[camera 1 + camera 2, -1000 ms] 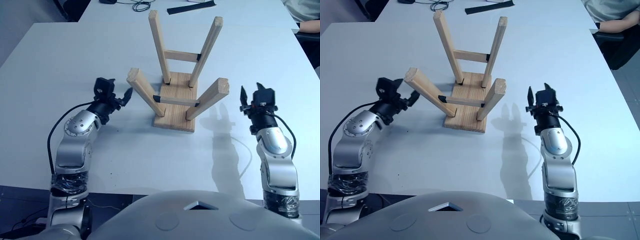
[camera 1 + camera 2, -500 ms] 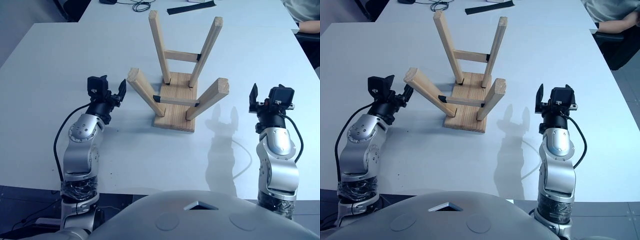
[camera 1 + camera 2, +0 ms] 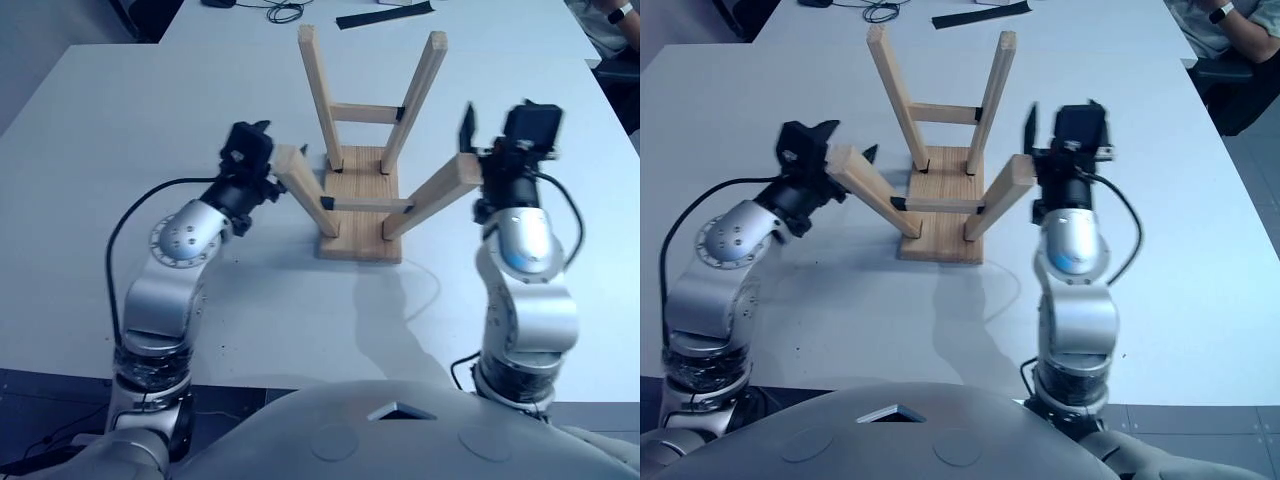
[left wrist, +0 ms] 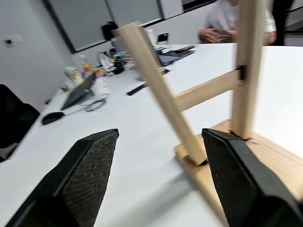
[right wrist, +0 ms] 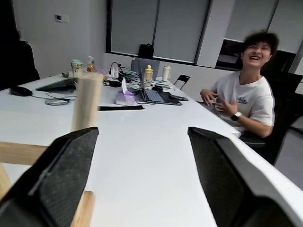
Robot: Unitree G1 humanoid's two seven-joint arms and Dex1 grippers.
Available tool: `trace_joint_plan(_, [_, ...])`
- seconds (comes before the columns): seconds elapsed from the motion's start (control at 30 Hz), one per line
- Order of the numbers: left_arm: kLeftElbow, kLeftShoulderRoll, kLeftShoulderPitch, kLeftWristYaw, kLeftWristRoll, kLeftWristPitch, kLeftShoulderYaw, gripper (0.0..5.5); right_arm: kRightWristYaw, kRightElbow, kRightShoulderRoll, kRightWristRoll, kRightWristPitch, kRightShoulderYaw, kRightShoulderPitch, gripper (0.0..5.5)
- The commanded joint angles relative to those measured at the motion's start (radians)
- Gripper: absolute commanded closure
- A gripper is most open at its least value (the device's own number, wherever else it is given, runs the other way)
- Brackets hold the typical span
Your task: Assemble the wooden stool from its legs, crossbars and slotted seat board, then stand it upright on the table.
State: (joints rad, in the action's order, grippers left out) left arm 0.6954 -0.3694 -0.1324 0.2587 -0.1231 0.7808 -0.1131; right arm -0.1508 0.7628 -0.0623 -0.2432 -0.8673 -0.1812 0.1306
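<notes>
Wooden stool [image 3: 360,200] sits upside down mid bench [image 3: 120,120], slotted seat board [image 3: 358,245] flat on the surface, four legs pointing up, crossbars in place. Left gripper [image 3: 848,142] is at the top end of the near left leg [image 3: 305,190], fingers spread wide, gripping nothing. Right gripper [image 5: 142,131] is at the top of the near right leg [image 3: 430,195], fingers also wide apart, holding nothing

Blurred right jaws, contact with near stool leg [image 3: 430,198] unclear
</notes>
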Motion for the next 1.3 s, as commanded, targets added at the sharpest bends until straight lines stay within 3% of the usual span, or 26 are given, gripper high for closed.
trace_joint_plan(0.03, [0.007,0.006,0.011,-0.005,0.031,0.037,-0.117,2.23,-0.004,-0.097,-0.086,0.043,-0.007,-0.06,-0.009,2.02])
trace_joint_plan(0.23, [-0.134,-0.066,0.068,0.0,0.089,-0.074,-0.027,2.23,0.03,-0.13,0.021,0.067,0.058,0.097,-0.005,2.02])
trace_joint_plan(0.5, [-0.234,-0.155,0.134,0.015,0.1,-0.207,0.182,2.23,0.096,-0.15,0.267,0.059,0.153,0.447,-0.101,2.02])
trace_joint_plan(0.57, [-0.192,-0.144,0.135,0.022,0.085,-0.184,0.192,2.23,0.112,-0.114,0.264,0.059,0.134,0.41,-0.122,2.02])
trace_joint_plan(0.63, [-0.122,-0.114,0.112,0.034,0.053,-0.124,0.158,2.23,0.126,-0.066,0.22,0.063,0.092,0.293,-0.12,2.02])
trace_joint_plan(0.77, [0.026,0.008,-0.006,0.014,-0.01,0.049,-0.009,2.23,0.151,-0.027,0.06,0.109,-0.037,-0.054,-0.049,2.02])
trace_joint_plan(0.87, [0.066,0.056,-0.051,-0.003,-0.008,0.119,-0.101,2.23,0.132,-0.031,-0.008,0.102,-0.08,-0.164,-0.012,2.02])
trace_joint_plan(1.07, [0.034,0.002,0.031,0.011,0.037,0.096,-0.109,2.23,0.141,-0.077,0.073,0.068,-0.044,-0.021,-0.027,2.02])
trace_joint_plan(1.3, [-0.078,-0.088,0.139,0.08,0.071,-0.138,-0.068,2.23,0.208,-0.184,0.235,0.059,0.101,0.129,-0.097,2.02])
